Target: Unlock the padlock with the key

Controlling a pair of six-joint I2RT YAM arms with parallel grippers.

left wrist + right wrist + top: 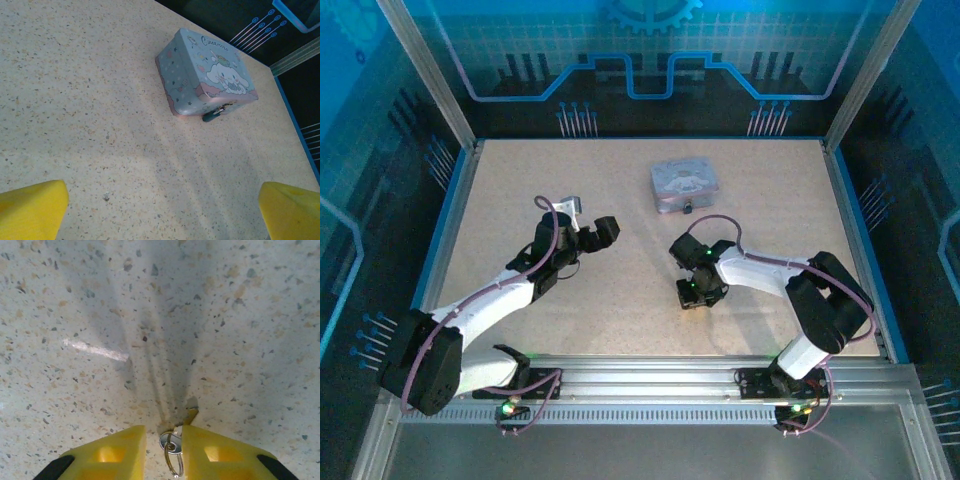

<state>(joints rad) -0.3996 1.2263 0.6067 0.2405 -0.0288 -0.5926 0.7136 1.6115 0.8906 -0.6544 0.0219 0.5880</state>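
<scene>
Speckled tabletop stretches between the wide left hand and padlock; right hand is part open around the key.

Tin box, near the far edge of the counter — one line of dark cursive lettering on the lid, above the cartoon figure. Initial letter reads "C" — remainder too small to read reliably.

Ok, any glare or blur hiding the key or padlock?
Right wrist: key slightly soft at the right gripper, one bright streak on the table well away. Left wrist: sharp; padlock small and dark against the tin box front.
</scene>
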